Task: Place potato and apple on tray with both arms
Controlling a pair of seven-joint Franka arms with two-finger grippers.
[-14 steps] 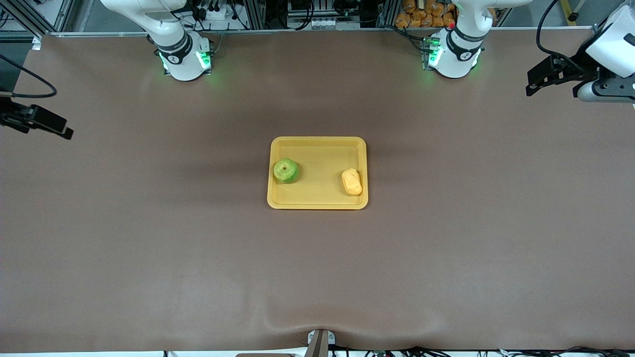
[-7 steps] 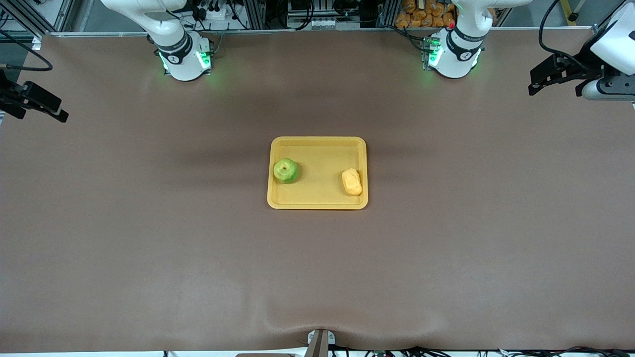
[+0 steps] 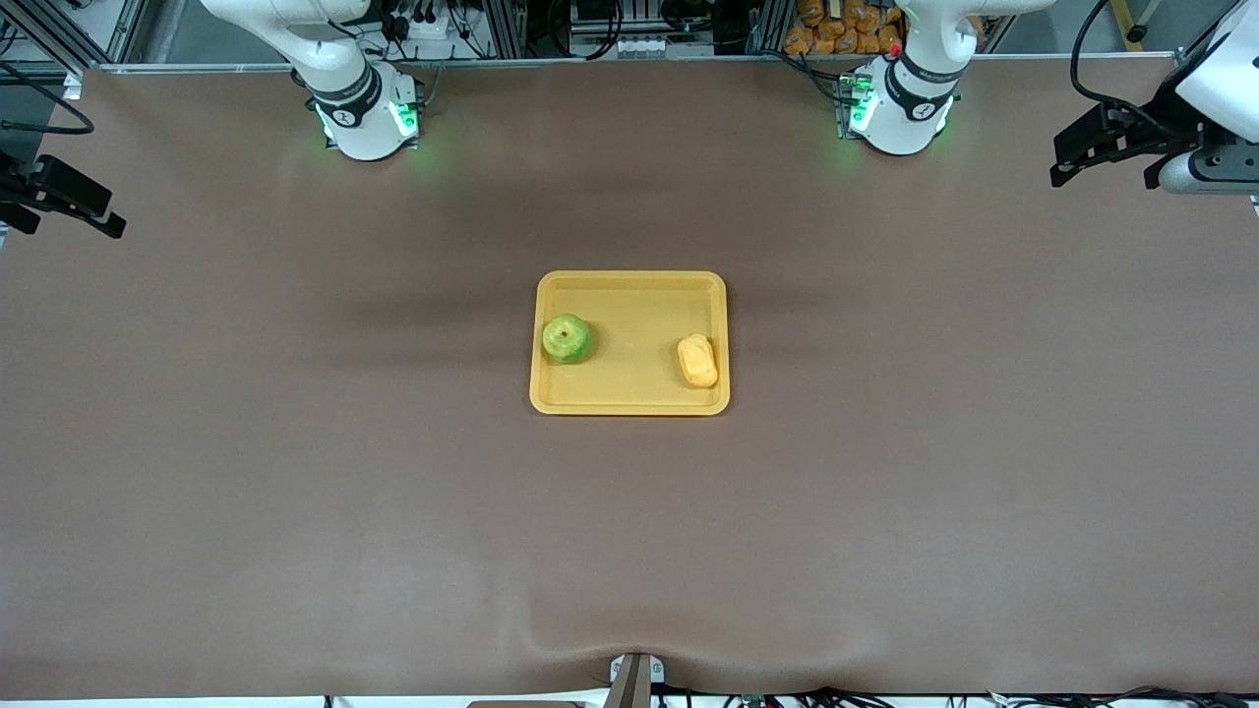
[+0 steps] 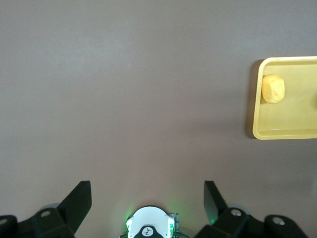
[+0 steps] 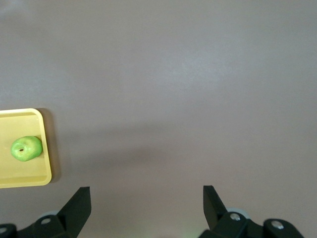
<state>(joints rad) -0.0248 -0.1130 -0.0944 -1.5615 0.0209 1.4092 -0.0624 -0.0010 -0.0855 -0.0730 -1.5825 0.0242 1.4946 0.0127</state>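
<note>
On the tray [image 3: 629, 285], mid-table, your apple [image 3: 567, 338] sits toward the right arm's end, the potato [image 3: 697, 361] toward the left arm's. Left claw [image 4: 147, 198] and right claw [image 5: 146, 201] hang spread and empty over the table's ends, clear of the tray. Looks finished.

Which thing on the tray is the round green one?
The small round bright-green apple, at the right arm's end of the shallow yellow-orange plastic tray. The lumpy oblong yellow-orange potato isn't.

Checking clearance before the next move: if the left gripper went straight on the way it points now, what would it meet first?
Probably only the bare table: the open left gripper points down at it, and the tray lies off to one side.
</note>
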